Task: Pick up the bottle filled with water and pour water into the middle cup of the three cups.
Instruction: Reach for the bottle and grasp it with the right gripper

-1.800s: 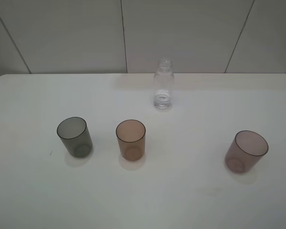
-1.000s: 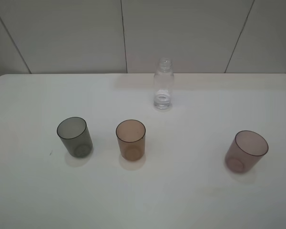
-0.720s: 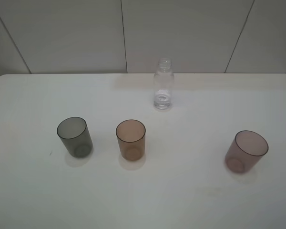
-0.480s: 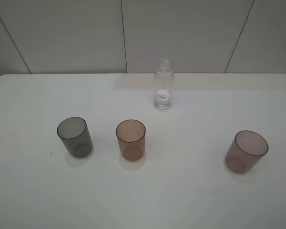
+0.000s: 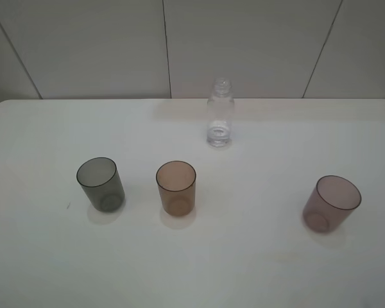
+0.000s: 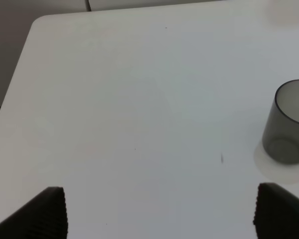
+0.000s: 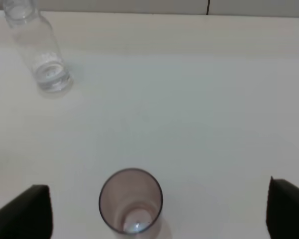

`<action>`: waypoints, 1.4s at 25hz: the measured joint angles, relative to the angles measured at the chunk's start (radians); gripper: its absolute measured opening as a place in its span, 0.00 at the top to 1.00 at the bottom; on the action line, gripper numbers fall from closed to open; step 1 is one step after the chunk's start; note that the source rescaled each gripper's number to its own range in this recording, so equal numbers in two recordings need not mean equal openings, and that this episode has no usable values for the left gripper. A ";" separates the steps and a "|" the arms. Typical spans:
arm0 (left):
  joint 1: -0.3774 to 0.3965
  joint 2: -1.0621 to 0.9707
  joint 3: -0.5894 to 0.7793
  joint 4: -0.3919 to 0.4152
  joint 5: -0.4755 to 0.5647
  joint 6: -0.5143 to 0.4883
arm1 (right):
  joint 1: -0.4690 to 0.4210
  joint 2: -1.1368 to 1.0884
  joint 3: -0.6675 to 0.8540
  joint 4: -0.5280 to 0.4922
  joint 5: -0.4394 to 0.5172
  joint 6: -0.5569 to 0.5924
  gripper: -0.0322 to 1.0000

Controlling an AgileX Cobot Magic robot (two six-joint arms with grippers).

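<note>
The clear bottle (image 5: 220, 113) stands upright and capless near the back of the white table (image 5: 38, 256), its water barely visible; the right wrist view also shows the bottle (image 7: 37, 52). The amber middle cup (image 5: 176, 187) stands in front of it, between a smoky grey cup (image 5: 101, 184) and a mauve cup (image 5: 331, 204). No gripper shows in the exterior high view. My left gripper (image 6: 159, 211) is open above bare table, with the grey cup (image 6: 288, 123) off to one side. My right gripper (image 7: 159, 211) is open, and the mauve cup (image 7: 131, 201) lies between its fingertips (image 7: 25, 211), lower down.
A pale panelled wall (image 5: 244, 45) rises behind the table's far edge. The table's left edge and corner (image 6: 35, 22) show in the left wrist view. A small dark speck (image 5: 68, 206) marks the surface left of the grey cup.
</note>
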 joint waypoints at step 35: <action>0.000 0.000 0.000 0.000 0.000 0.000 | 0.305 1.021 -0.128 0.082 -0.801 -0.160 0.14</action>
